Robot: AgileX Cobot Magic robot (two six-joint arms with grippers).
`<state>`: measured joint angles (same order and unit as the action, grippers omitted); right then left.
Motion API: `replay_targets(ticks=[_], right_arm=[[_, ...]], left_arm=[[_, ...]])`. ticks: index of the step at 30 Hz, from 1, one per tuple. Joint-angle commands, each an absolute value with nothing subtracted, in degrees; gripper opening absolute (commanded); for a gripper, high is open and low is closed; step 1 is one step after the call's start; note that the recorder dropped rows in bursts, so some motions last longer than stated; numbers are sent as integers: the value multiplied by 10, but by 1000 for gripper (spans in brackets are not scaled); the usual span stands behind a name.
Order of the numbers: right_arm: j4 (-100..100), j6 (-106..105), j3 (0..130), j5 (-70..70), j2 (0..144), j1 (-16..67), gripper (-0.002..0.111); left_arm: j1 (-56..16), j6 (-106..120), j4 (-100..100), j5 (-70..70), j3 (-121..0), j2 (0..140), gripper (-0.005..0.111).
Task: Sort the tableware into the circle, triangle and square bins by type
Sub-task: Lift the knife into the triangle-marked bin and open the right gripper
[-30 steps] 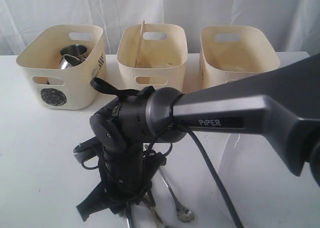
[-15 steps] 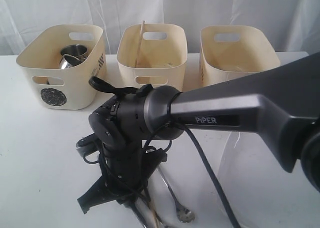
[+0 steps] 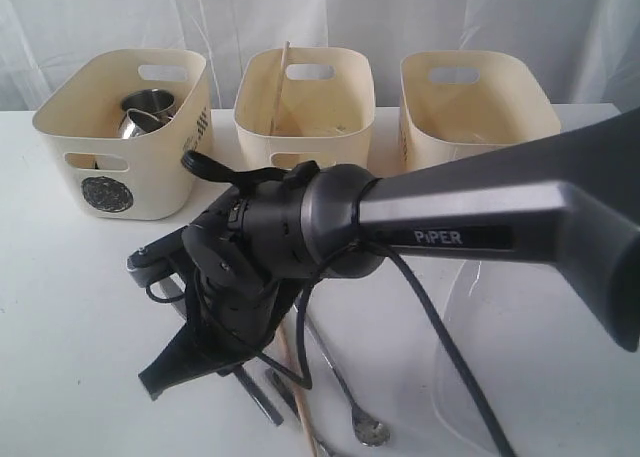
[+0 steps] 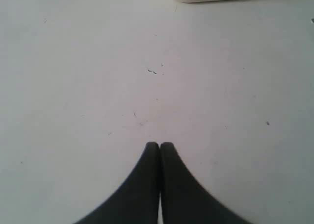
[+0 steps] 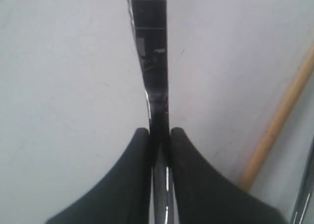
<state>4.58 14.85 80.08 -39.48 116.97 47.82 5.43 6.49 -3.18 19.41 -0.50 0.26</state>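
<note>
R jaws clamp the thin shiny metal cutlery (image 5: 153,62); it's slick, could slip & drop. L jaws together, empty.

My right gripper (image 5: 158,132) has clamped onto a steel utensil (image 5: 153,62) and risen. A chopstick (image 3: 294,375), partly hidden beneath the gripper a second ago, now shows just beside the utensil.

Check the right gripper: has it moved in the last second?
Yes. The right gripper, shut on a metal cutlery piece, has shifted up and slightly left in the exterior view, closer to the circle bin, which stayed put.
</note>
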Motion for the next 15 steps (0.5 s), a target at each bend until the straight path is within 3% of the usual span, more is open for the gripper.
replay_targets(ticks=[1,15], right_arm=[[51,144,799,-375,1120,475,0],[90,168,799,-316,977,401,0]], left_arm=[[55,64,-34,202,0,0,0],[55,64,-34,202,0,0,0]])
